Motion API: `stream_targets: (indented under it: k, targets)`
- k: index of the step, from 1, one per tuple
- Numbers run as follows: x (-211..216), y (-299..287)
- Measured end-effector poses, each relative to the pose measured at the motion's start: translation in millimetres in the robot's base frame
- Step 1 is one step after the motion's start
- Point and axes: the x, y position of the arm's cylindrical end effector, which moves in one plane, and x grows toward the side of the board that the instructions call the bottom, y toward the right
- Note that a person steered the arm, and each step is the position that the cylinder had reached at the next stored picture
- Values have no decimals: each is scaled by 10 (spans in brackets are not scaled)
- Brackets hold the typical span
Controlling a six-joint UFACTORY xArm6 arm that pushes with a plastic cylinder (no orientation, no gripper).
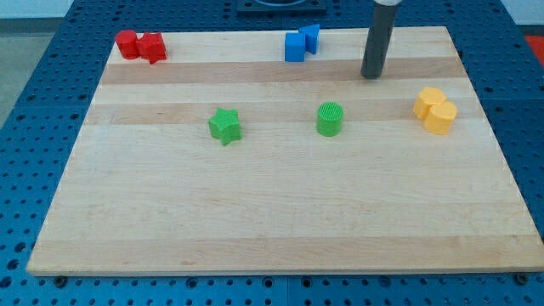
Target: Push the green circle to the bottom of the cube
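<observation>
The green circle (330, 119) stands on the wooden board a little right of the middle. A blue cube (294, 48) sits near the view's top, with a second blue block (310, 37) touching it on its upper right. My tip (371, 76) rests on the board up and to the right of the green circle, and to the right of the blue blocks, touching neither.
A green star (225, 126) lies left of the green circle. Two red blocks (141, 45) sit together at the top left corner. Two yellow blocks (435, 110) sit together near the right edge. The board's edges (280, 272) end on a blue pegboard.
</observation>
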Motion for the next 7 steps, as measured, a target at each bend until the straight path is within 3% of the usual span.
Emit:
stream_targets:
  k: [4, 7]
  targets:
    - [1041, -432]
    - [992, -797]
